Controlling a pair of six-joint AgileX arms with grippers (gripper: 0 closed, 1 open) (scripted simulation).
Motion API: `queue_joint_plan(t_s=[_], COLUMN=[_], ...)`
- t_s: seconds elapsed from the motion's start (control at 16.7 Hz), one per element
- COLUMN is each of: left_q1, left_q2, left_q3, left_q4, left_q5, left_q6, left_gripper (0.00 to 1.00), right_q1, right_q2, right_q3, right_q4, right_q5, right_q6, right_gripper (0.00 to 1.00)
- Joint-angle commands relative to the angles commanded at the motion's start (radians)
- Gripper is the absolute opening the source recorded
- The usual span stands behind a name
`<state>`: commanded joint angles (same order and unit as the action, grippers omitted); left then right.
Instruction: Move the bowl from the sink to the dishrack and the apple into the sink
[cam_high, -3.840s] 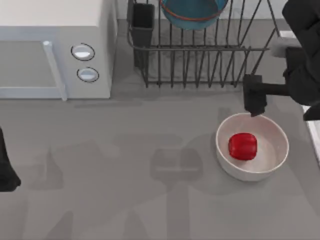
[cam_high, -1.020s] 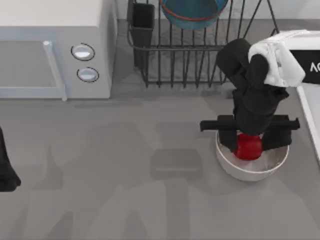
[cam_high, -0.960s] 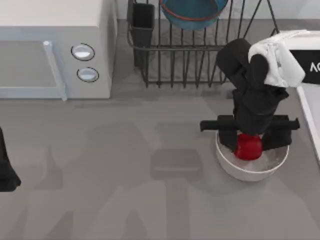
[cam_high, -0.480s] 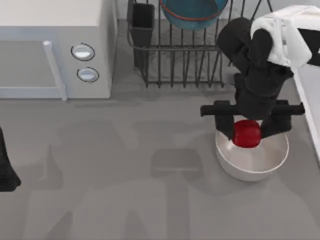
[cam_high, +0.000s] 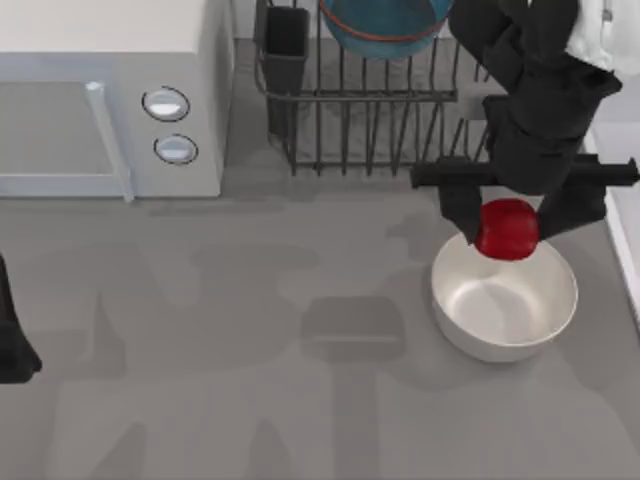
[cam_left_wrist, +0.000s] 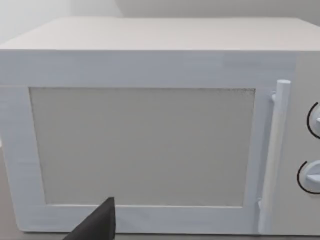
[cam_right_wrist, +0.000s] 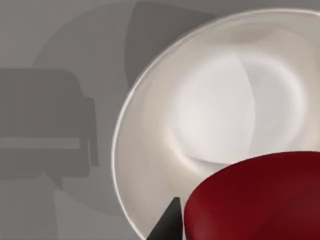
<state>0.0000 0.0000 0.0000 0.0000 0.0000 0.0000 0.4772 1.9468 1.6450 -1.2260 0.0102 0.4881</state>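
Observation:
My right gripper (cam_high: 508, 228) is shut on the red apple (cam_high: 506, 229) and holds it in the air above the far rim of the off-white bowl (cam_high: 505, 300). The right wrist view has the apple (cam_right_wrist: 260, 200) close up over that white bowl (cam_right_wrist: 150, 130). The blue bowl (cam_high: 385, 25) with its red-orange band stands in the wire dishrack (cam_high: 380, 110) at the back. The sink's pale rim (cam_high: 628, 270) runs along the right edge. My left arm (cam_high: 12, 345) stays parked at the left edge of the top view.
A white microwave (cam_high: 100, 100) fills the back left, and the left wrist view faces its door (cam_left_wrist: 145, 145). A black utensil cup (cam_high: 285, 45) stands at the rack's left corner. Open grey tabletop lies in the middle and front.
The right gripper closed on the apple in the white bowl and lifted it up and out, moving toward the back and slightly right. The white bowl is left without the apple.

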Motion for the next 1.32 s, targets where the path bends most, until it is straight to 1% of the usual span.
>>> queue_joint_plan(t_s=[0.18,0.3,0.42,0.54,0.84,1.32], left_q1=[0.000,0.000,0.000,0.000,0.000,0.000], left_q2=[0.000,0.000,0.000,0.000,0.000,0.000], left_q3=[0.000,0.000,0.000,0.000,0.000,0.000], left_q4=[0.000,0.000,0.000,0.000,0.000,0.000], left_q5=[0.000,0.000,0.000,0.000,0.000,0.000], left_q6=[0.000,0.000,0.000,0.000,0.000,0.000], left_gripper=[1.00,1.00,1.00,1.00,1.00,1.00], right_q1=[0.002,-0.021,-0.071,-0.142,-0.374,-0.751], right_q2=[0.004,0.000,-0.007,-0.017,-0.053,-0.151], right_q3=[-0.002,-0.018,-0.055,-0.113,-0.342,-0.803], right_q4=[0.002,0.031,0.101,0.210,0.608,1.395], right_q5=[0.000,-0.006,-0.020,-0.040,-0.124,-0.321], right_q6=[0.002,-0.010,-0.039,-0.079,-0.205,-0.362], right_gripper=[0.00,0.00,0.00,0.00,0.00,0.00])
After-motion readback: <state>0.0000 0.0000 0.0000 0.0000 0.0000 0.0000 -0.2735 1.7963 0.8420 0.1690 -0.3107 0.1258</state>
